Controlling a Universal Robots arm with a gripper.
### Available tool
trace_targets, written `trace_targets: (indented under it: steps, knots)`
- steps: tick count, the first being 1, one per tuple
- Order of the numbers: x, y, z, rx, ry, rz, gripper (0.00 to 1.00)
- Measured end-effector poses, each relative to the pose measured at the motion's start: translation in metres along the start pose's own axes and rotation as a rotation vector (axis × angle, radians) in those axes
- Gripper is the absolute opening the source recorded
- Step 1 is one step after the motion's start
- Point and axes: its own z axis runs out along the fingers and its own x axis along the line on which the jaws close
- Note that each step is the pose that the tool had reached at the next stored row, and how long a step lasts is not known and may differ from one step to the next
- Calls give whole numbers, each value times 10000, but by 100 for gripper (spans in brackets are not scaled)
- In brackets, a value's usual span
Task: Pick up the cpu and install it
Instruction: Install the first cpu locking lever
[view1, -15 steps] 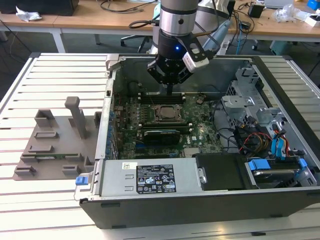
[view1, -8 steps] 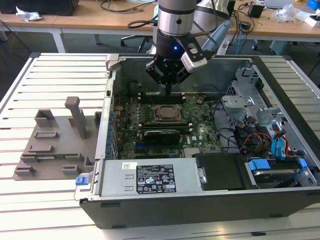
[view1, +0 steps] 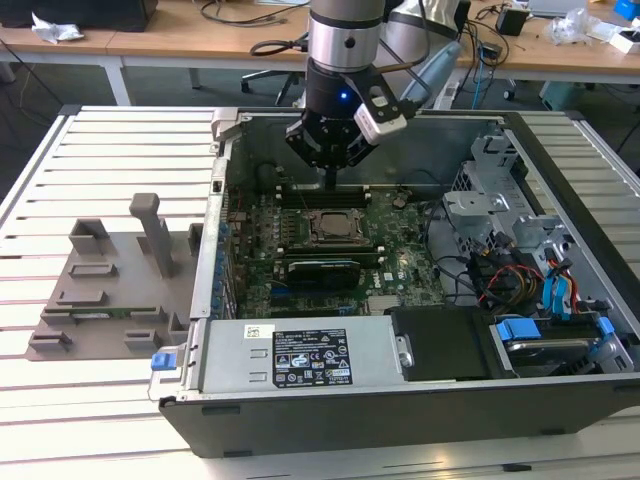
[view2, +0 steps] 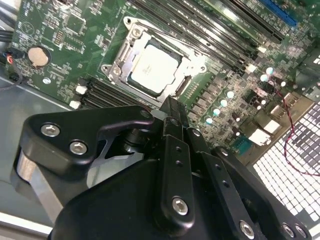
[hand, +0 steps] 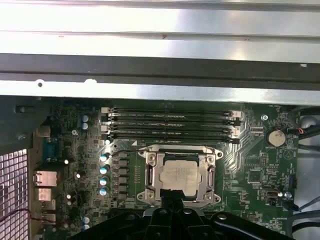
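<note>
A: Entry. Where is the cpu (hand: 180, 177) right now?

B: Seated in the socket frame (hand: 150, 176) on the green board (view1: 395, 250), in both wrist views. Silver top up and level, the frame's metal bars around it. In the exterior view it lies near the centre of the open computer case (view1: 560, 130), with the gripper (view1: 330, 183) hanging just above the board at about 12 o'clock from the chip.

A: Jaws?

B: Drawn narrow, tips together, nothing between them. In the second wrist view the gripper (view2: 172, 107) ends just short of the chip's edge (touching or merely close, I cannot tell).

A: So the chip is already placed?

B: My judgement: yes, it looks placed, since it lies flat in the frame.

A: Handling notes?

B: Judged light, stiff and thin. The metal top is likely smooth and slippery; the underside is probably delicate. Hold it by two opposite edges of the tan rim and keep it level. Memory sticks (hand: 170, 125) lie at 12 o'clock from the socket in the first wrist view.
</note>
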Motion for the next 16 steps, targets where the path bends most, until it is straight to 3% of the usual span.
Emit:
trace_targets:
  steps: [6, 16]
  knots:
    - [137, 4, 6, -1, -1, 2, 11]
    - [292, 7, 11, -1, -1, -1, 11]
